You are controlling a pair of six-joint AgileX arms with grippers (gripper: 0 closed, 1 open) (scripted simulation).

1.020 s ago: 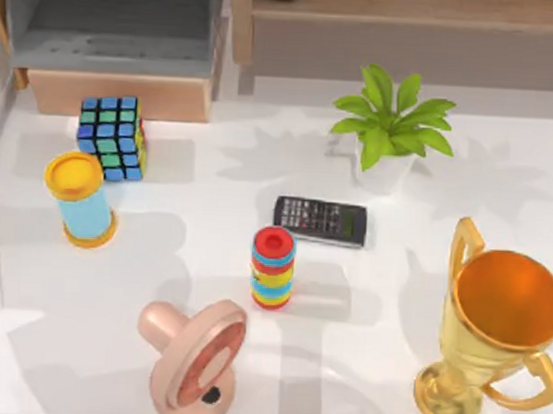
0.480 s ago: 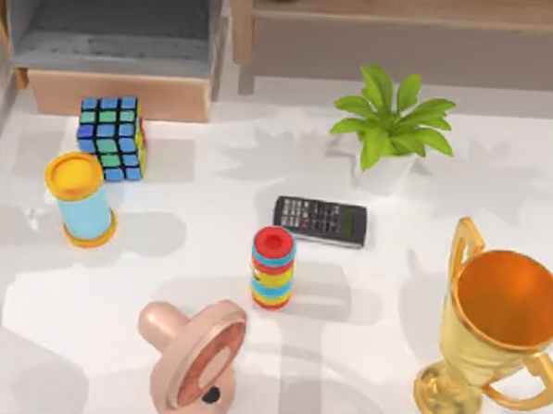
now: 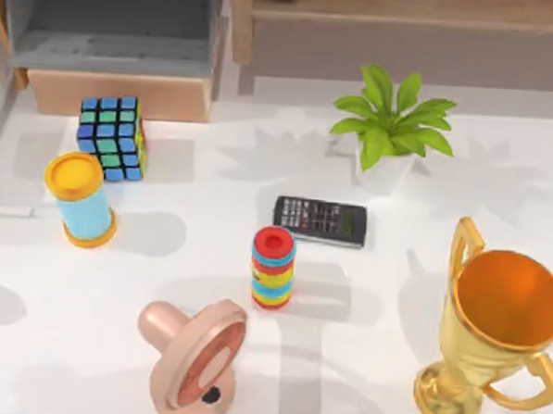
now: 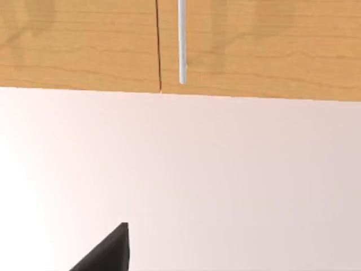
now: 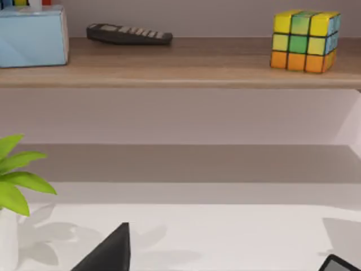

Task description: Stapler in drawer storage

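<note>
Open drawer (image 3: 116, 92) at eleven o'clock on the white surface (image 3: 213, 180), grey floor bare, tan front facing the cube (image 3: 112, 137); stapler's whereabouts and both jaws' state cannot be told

drawer (image 3: 120, 95) back-left | cube (image 3: 112, 137) before it | plant (image 3: 390, 129) right

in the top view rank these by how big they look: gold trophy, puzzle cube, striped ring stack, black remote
1. gold trophy, clearly the largest.
2. black remote and puzzle cube: too close to rank; the remote is longer, the cube bulkier.
3. striped ring stack, smallest in footprint, though it stands upright, so its height is foreshortened.
</note>
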